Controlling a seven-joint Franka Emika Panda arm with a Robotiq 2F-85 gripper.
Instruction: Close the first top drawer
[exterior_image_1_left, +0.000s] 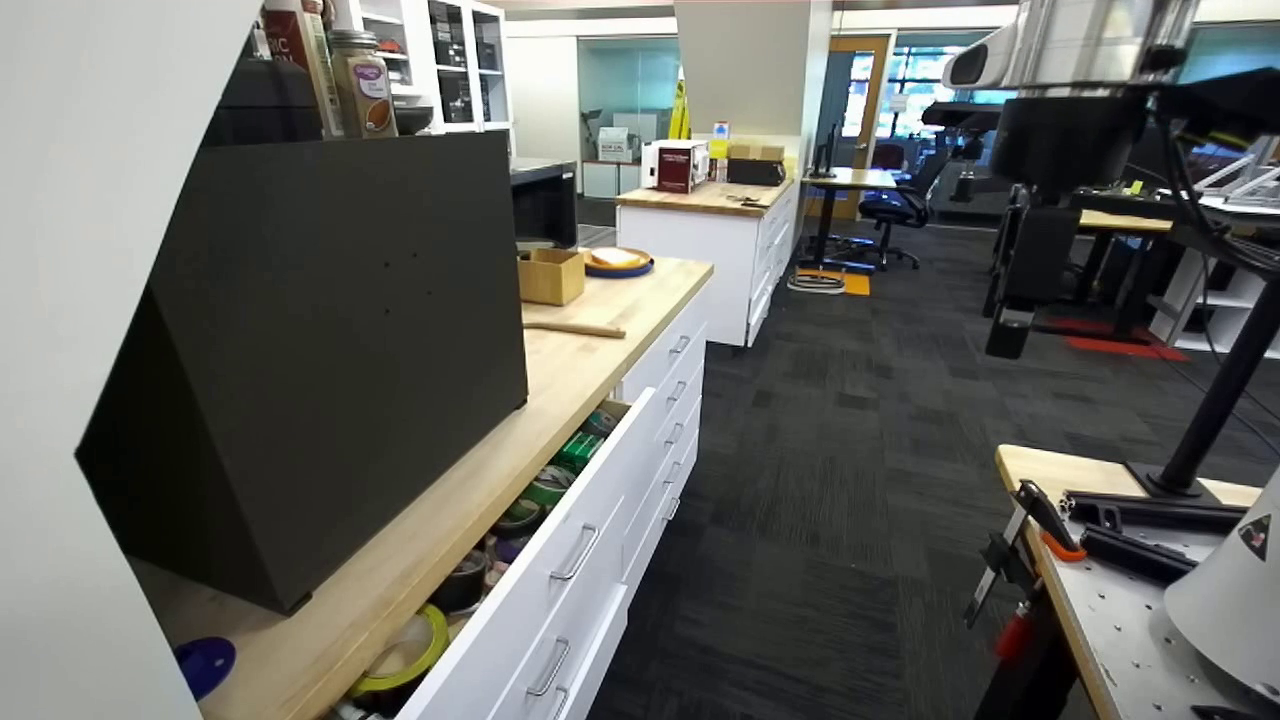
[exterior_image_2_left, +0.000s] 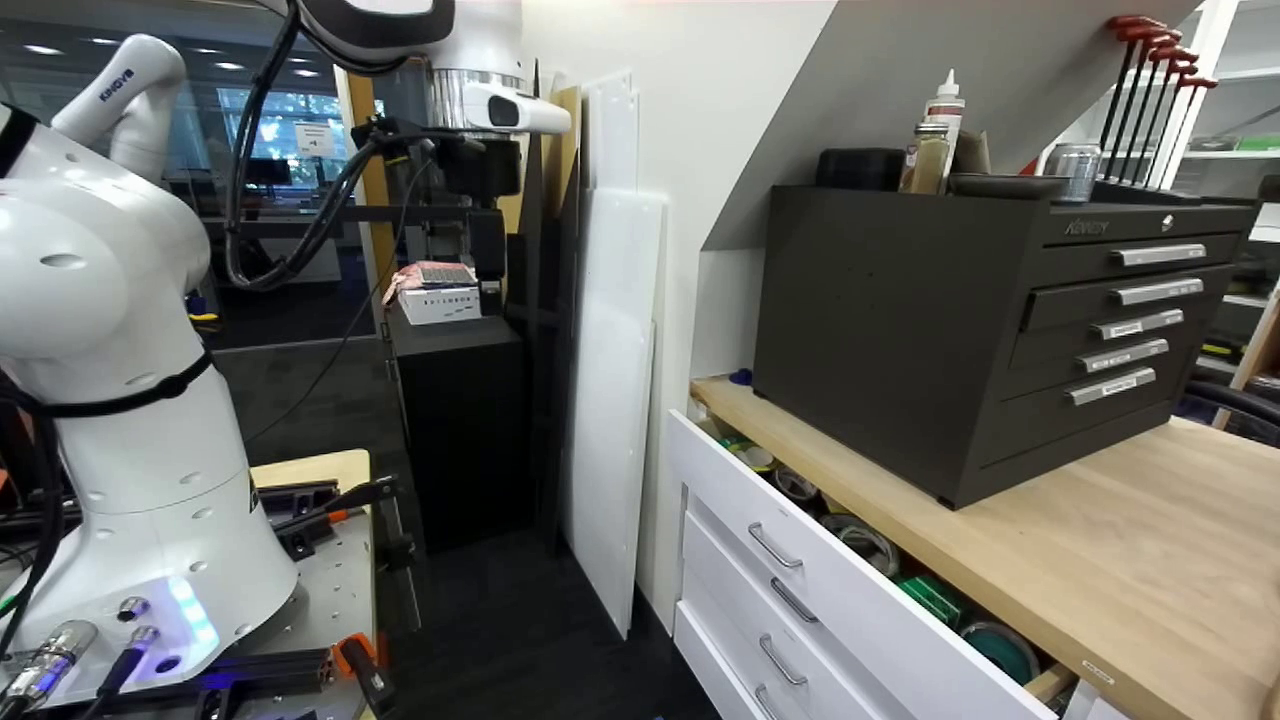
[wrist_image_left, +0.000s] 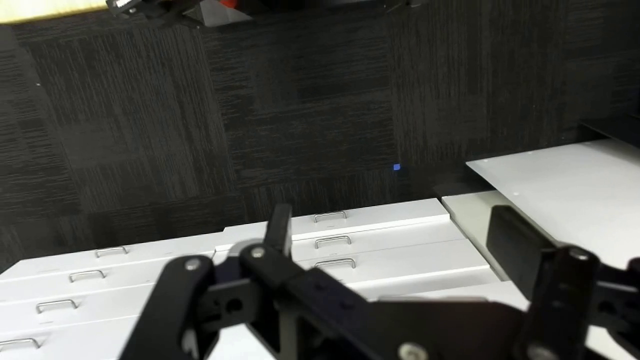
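Observation:
The first top drawer has a long plain white front with a metal handle. It stands pulled out from under the countertop in both exterior views (exterior_image_1_left: 612, 495) (exterior_image_2_left: 840, 590). Green boxes, tape rolls and other small items show inside it. In the wrist view part of a white front, likely this drawer's (wrist_image_left: 510, 292), shows at the bottom, mostly hidden behind the fingers. My gripper (wrist_image_left: 392, 232) is open and empty, its two black fingers wide apart. In both exterior views the gripper (exterior_image_1_left: 1010, 335) (exterior_image_2_left: 490, 290) hangs in the air, apart from the drawer front and on its outer side.
A black tool chest (exterior_image_1_left: 350, 350) (exterior_image_2_left: 880, 330) stands on the wooden countertop (exterior_image_1_left: 640, 350) above the drawer. Other white drawer fronts (wrist_image_left: 400, 257) lie below it. White panels (exterior_image_2_left: 610, 400) lean on the wall. Clamps (exterior_image_1_left: 1015, 560) sit at the robot table's edge.

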